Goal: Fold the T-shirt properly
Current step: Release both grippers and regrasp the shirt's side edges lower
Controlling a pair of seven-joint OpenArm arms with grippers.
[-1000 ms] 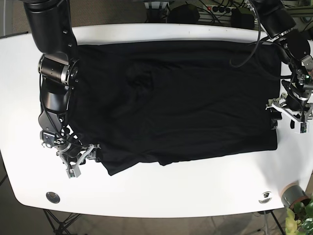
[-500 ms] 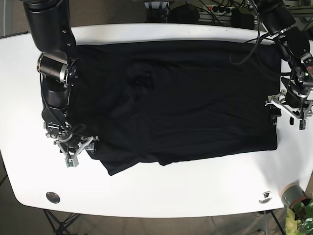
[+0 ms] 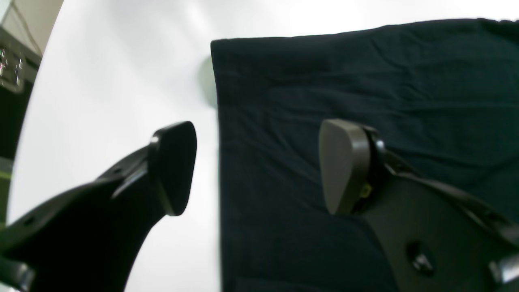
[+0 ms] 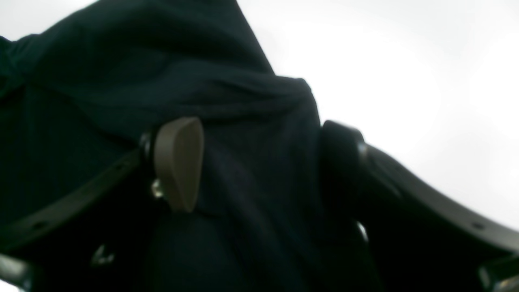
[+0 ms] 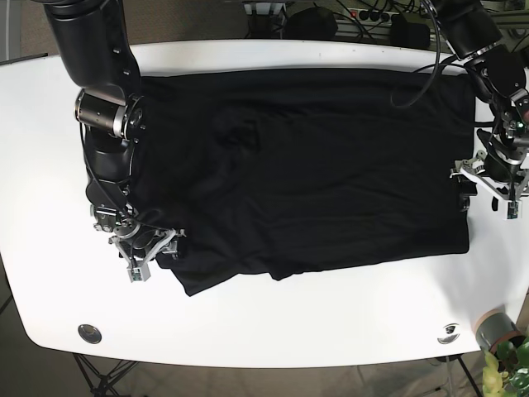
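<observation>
a black t-shirt (image 5: 297, 165) lies spread across the white desk (image 5: 273, 322), filling most of its width, as both arms work its opposite side edges. over the past second the right gripper (image 5: 147, 251), at the lower corner on the base view's left, has slid inward from the desk onto the cloth; its wrist camera now shows its jaws parted with a rumpled fold of fabric (image 4: 259, 134) lying between them, not yet pinched. the left gripper (image 5: 489, 179), on the base view's right, has edged slightly up along the shirt's side edge, and its jaws stand wide, one pad (image 3: 174, 166) over bare desk and the other pad (image 3: 344, 166) over cloth, straddling the hem (image 3: 219, 162). the shift suggests both arms are settling into position to grasp the edges, so the first fold appears to be about to start; the shirt itself shows no completed fold, only a loose wrinkle along its near edge.
</observation>
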